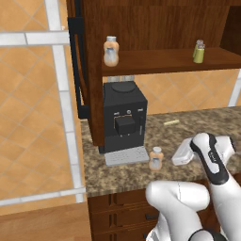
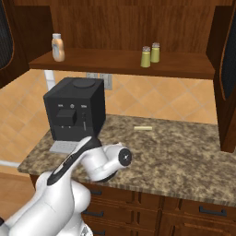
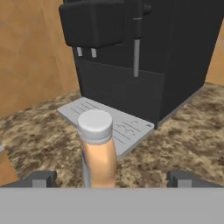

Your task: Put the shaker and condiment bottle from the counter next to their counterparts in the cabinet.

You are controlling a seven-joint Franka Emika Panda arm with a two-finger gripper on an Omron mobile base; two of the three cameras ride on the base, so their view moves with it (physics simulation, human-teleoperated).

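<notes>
Condiment bottle (image 3: 98,151) upright on counter (image 3: 183,144).

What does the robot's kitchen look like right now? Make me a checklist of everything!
Surface: speckled granite counter.
Job's things: condiment bottle upright on the counter by the coffee machine's tray; its twin bottle and two shakers on the cabinet shelf.
Clutter: black coffee machine; small pale stick.
Grippers: gripper open, fingers short of the condiment bottle.
Cables: nothing seen.
Surroundings: tiled wall, drawers below.

condiment bottles (image 1: 156,158): 2 | shakers (image 2: 145,57): 2 | coffee machine (image 1: 124,116): 1
</notes>
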